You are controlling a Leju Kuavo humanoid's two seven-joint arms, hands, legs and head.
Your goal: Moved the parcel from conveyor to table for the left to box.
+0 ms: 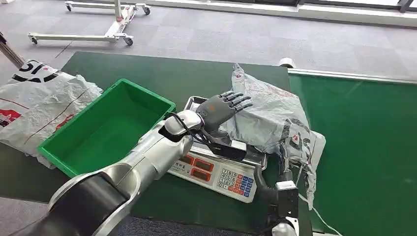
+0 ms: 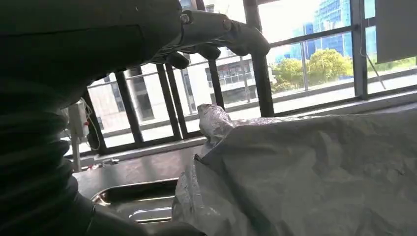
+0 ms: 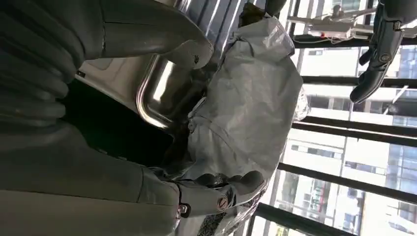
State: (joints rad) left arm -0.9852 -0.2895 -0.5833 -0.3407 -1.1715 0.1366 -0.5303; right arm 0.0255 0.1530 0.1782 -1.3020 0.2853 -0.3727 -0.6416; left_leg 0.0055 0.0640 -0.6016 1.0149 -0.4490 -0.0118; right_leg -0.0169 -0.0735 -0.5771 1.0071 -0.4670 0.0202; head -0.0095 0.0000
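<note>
Green table, left hand spread flat over grey parcel — holding nothing, right hand seemingly gripping its edge

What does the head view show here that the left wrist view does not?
Head view alone: the green bin beside the scale, the scale's keypad, a second grey bag at the table's far left, the green conveyor belt, and the right hand gripping the parcel's near edge.
Left wrist view alone: the windows with buildings and trees outside, seen past the parcel.
Shared: the grey parcel lying partly over the scale's steel tray, with the left hand spread above it, fingers apart, not gripping.
</note>
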